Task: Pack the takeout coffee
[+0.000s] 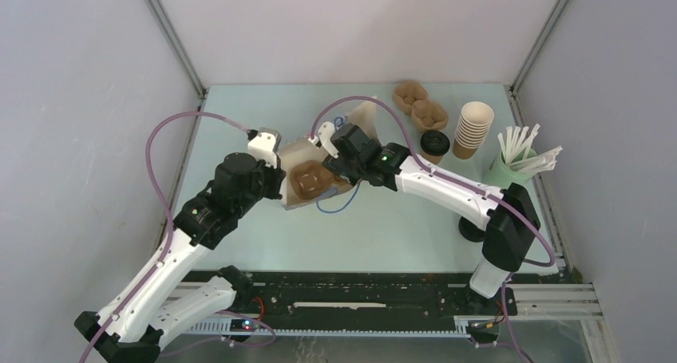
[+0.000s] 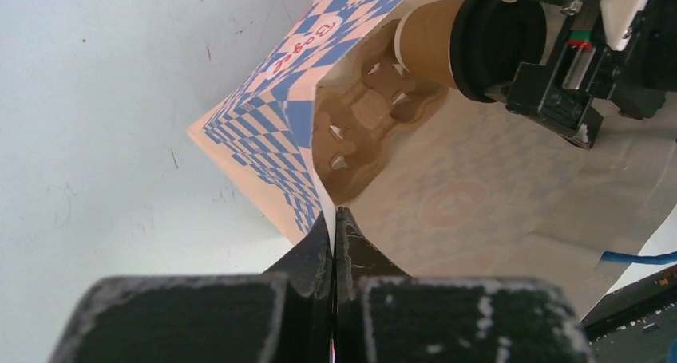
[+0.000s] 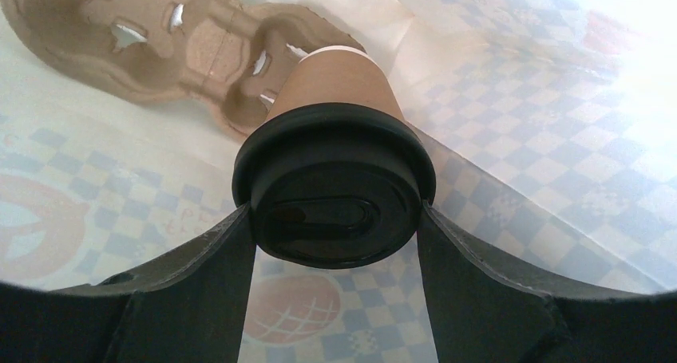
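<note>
A paper bag [image 1: 355, 124] with blue checks stands upright and open at the table's middle. My left gripper [image 2: 334, 227] is shut on the bag's [image 2: 271, 116] mouth edge. A brown cardboard cup carrier [image 1: 310, 179] lies inside the bag and shows in both wrist views [image 2: 371, 128] [image 3: 160, 44]. My right gripper [image 3: 335, 219] is shut on a brown coffee cup [image 3: 339, 80], gripping it at its black lid [image 3: 331, 195], and holds it tilted, lid up, inside the bag, its base close to a carrier pocket. A second lidded cup [image 1: 435, 145] stands at the back right.
Two spare carriers [image 1: 419, 104] lie at the back. A stack of lidless brown cups [image 1: 473, 129] stands beside the second cup. A green holder with white straws [image 1: 519, 159] stands at the right edge. A blue cord handle loops from the bag.
</note>
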{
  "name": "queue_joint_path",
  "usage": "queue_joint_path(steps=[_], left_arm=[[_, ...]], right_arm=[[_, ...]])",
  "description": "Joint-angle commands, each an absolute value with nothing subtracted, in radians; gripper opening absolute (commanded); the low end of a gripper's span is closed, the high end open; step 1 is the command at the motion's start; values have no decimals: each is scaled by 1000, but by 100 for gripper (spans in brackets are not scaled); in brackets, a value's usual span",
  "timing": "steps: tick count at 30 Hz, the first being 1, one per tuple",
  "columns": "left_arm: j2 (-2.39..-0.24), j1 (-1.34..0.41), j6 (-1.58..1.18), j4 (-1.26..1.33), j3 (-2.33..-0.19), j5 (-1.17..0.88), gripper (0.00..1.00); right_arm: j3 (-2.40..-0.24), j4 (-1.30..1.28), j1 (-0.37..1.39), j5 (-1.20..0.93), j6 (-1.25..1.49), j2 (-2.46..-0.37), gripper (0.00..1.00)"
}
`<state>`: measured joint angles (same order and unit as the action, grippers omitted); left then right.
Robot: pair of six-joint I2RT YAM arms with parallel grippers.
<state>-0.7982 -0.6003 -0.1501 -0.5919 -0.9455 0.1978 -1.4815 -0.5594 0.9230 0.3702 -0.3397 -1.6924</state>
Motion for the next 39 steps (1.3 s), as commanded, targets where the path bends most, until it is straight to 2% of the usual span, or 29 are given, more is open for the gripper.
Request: queue_joint_path(steps=[1,8,25,34,39], left_arm=[[-778,-607,-148,-570,-925,184,0],[-787,-607,-135,-568,-925,177,0],[-783,-592,-110,-585,-943,108,0],[-844,-591,-111,-753,-1113,-39,0],[-844,-591,-121,-809,-1150,-162,0]], right_arm=[[-1484,-491,918,326,-405,-1710,0],[-1504,-549,903,218,-403,-1732,0],[-1789,-765,957,294,-336,-1868,1],[-1915,-982,973,279,-245,-1818,1],[-1839,-1062,1013,229,-197,-1711,1]])
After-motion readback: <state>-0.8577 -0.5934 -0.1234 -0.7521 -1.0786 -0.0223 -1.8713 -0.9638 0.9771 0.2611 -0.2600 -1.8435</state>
